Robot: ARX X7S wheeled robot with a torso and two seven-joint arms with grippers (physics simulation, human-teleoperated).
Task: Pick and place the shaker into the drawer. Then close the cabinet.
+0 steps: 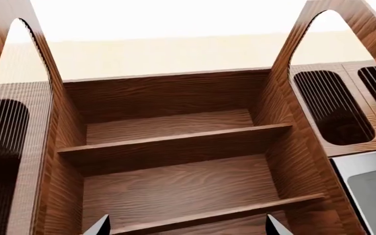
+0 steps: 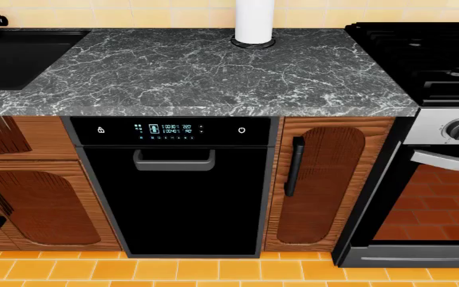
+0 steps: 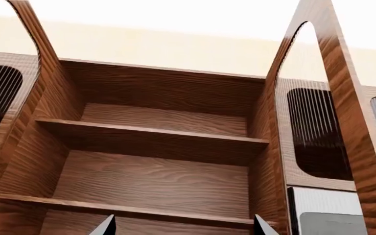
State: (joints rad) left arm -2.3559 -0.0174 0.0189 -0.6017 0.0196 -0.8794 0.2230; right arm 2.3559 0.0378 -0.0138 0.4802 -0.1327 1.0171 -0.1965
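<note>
The shaker is out of view in all three views, but a wooden drawer front shows at the left in the head view. Both wrist views look into an open reddish-brown wood cabinet [image 1: 175,93] [image 3: 155,93] with two bare shelves [image 1: 175,142] [image 3: 149,134]. Its arched glass doors [image 1: 18,112] [image 3: 322,83] stand swung out on both sides. My left gripper [image 1: 188,227] is open, with only its two fingertips [image 1: 100,226] showing, far apart and empty. The right gripper [image 3: 184,227] is open too, and nothing lies between its fingertips [image 3: 107,226]. Neither gripper shows in the head view.
The head view shows a grey marble counter [image 2: 213,78] with a tall white cylinder [image 2: 255,21] at the back. A black sink [image 2: 14,54] is left, a stove [image 2: 429,54] right, and a black dishwasher [image 2: 174,191] stands between wooden lower doors [image 2: 321,179]. A steel appliance [image 1: 371,186] sits beside the open cabinet.
</note>
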